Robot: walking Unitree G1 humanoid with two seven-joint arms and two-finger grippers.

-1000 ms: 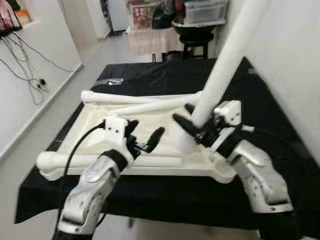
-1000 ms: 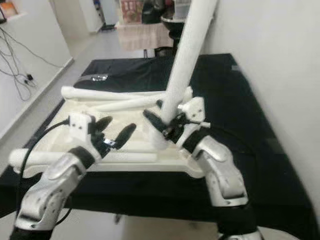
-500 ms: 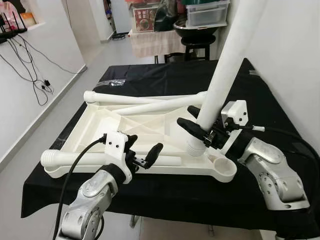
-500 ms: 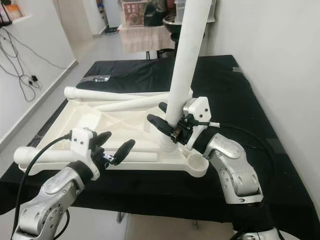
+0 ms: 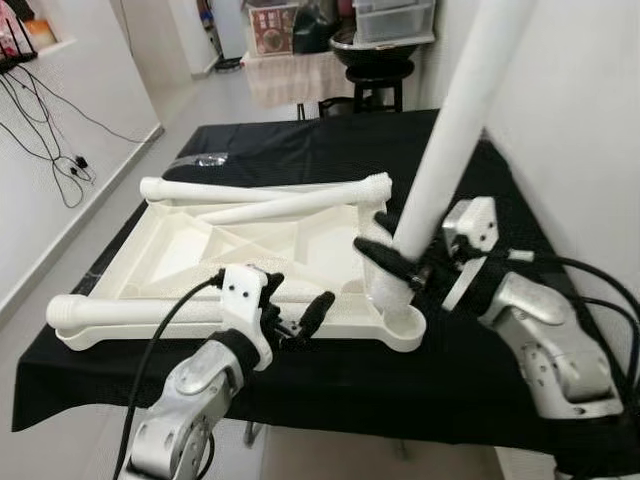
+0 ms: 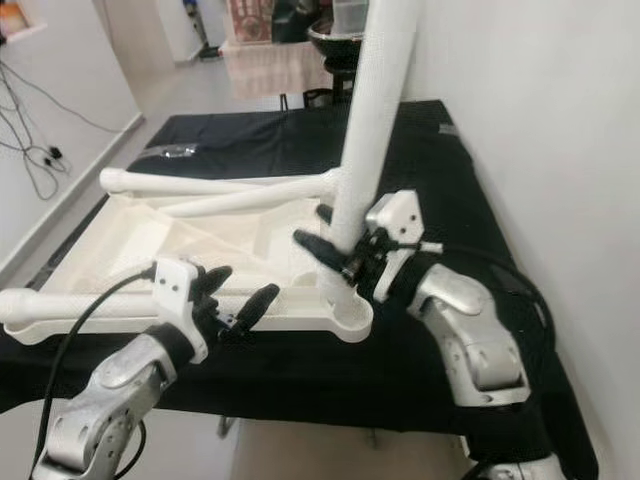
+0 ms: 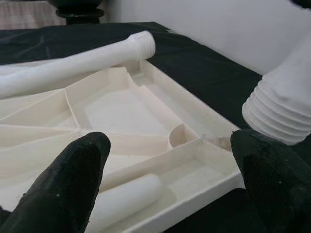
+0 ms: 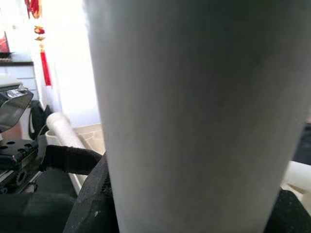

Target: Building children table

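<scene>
My right gripper [image 5: 392, 250] clamps a white table leg [image 5: 452, 140] near its threaded end, holding it nearly upright over the corner socket of the upturned white tabletop [image 5: 300, 240] on the black-draped table [image 5: 300, 150]. My left gripper [image 5: 295, 310] hovers spread wide at the tabletop's near edge (holding nothing).

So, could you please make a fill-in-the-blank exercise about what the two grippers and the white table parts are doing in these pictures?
1. The right gripper is shut on the upright white leg, whose lower end is ____ like a screw.
2. The left gripper, holding nothing, has its fingers ____.
3. The upside-down tabletop rests on a ____ cloth.
4. The number of loose legs lying across the tabletop is ____.

Missing words: threaded; open; black; three
</scene>
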